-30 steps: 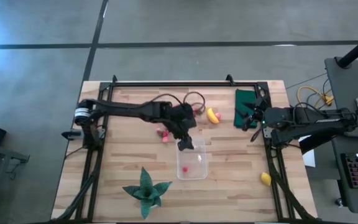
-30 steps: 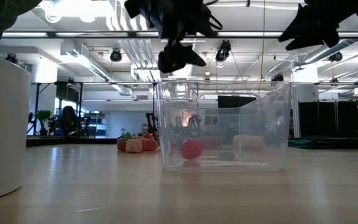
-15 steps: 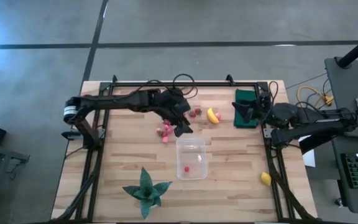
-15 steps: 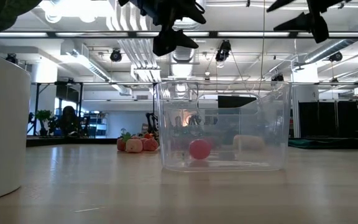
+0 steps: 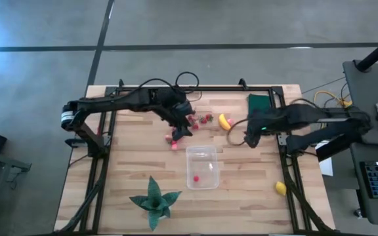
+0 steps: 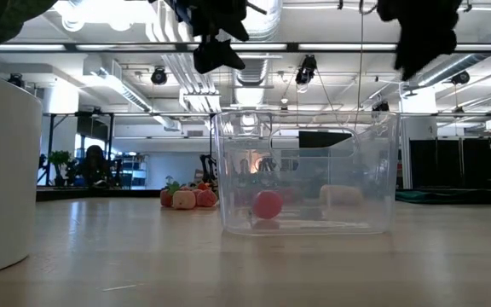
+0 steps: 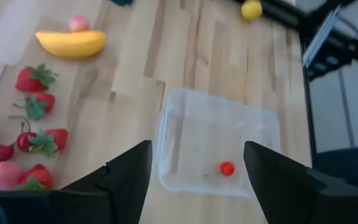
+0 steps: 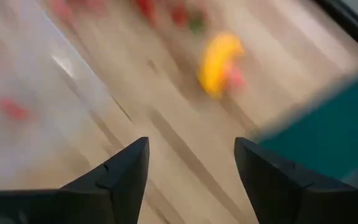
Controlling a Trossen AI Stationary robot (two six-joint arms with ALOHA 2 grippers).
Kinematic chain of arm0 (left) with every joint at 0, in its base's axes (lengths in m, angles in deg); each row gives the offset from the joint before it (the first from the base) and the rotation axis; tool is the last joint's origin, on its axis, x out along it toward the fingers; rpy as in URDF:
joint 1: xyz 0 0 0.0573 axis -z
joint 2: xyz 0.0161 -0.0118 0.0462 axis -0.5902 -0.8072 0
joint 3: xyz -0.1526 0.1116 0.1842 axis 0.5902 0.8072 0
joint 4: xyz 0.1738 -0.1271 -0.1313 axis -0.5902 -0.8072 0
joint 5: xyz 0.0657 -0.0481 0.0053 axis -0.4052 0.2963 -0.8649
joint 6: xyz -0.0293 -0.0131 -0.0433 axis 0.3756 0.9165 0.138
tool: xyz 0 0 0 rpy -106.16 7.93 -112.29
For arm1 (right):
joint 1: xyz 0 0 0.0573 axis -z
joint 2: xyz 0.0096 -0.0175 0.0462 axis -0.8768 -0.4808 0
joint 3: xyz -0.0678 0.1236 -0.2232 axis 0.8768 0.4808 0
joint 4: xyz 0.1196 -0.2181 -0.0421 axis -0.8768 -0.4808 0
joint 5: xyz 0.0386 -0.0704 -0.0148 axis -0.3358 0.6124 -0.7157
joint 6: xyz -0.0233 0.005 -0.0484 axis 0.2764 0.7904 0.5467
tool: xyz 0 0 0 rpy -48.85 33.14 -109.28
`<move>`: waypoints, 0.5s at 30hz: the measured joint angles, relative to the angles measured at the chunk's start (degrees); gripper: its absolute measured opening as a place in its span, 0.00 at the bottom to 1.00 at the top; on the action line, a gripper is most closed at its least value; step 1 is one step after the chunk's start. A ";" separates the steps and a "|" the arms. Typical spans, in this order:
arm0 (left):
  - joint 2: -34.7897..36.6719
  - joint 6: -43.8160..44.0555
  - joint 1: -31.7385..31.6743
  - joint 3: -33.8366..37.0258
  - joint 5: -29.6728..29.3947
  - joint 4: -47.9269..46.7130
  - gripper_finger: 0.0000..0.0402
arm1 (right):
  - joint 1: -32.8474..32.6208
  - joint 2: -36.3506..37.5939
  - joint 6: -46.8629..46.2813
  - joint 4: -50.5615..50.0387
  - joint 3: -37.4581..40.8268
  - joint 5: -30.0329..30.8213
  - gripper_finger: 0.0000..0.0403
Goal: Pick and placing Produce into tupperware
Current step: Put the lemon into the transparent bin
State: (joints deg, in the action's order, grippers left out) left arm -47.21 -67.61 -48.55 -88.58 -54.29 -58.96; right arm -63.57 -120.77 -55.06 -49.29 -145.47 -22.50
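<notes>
The clear tupperware (image 5: 202,167) stands near the table's middle with one red piece (image 5: 196,177) on its floor; the piece also shows in the low view (image 6: 268,205). A cluster of strawberry pieces (image 5: 173,140) lies to the left of and beyond it, with more pieces (image 5: 204,119) farther back. The banana (image 5: 224,121) lies to their right. The lemon (image 5: 280,188) rests near the right edge. My left gripper (image 5: 179,128) hovers open above the strawberries, its wrist view looking down on the tupperware (image 7: 216,149). My right gripper (image 5: 247,136) hangs open, to the right of the banana (image 8: 219,56) and nearer than it.
A green spiky plant (image 5: 153,200) in a white pot (image 6: 2,170) stands at the near left. A dark green flat rectangle (image 5: 260,103) lies at the far right. Bare wood stretches between the tupperware and the lemon.
My left gripper has drawn back from above the tupperware's far left corner, moving up and toward the far left until it is over the strawberries. My right arm has swung from the green rectangle at the right edge toward the table's middle. The red piece has rolled slightly inside the tupperware.
</notes>
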 joint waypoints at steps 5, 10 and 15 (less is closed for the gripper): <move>0.07 -3.07 -0.06 0.00 -0.32 -0.91 0.60 | -1.78 -10.23 1.09 -10.32 -4.25 -11.48 0.57; 0.13 -5.57 -0.04 0.00 -0.81 -1.60 0.60 | -10.49 -14.93 -4.17 -18.91 -2.81 -20.60 0.57; 0.13 -7.04 -0.04 0.04 -1.01 -2.21 0.60 | -21.02 -15.25 -14.40 -19.10 -0.46 -24.96 0.57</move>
State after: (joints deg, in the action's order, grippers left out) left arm -47.08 -74.65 -48.60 -88.54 -55.31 -61.17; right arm -84.59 -136.02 -69.46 -68.40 -145.93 -47.46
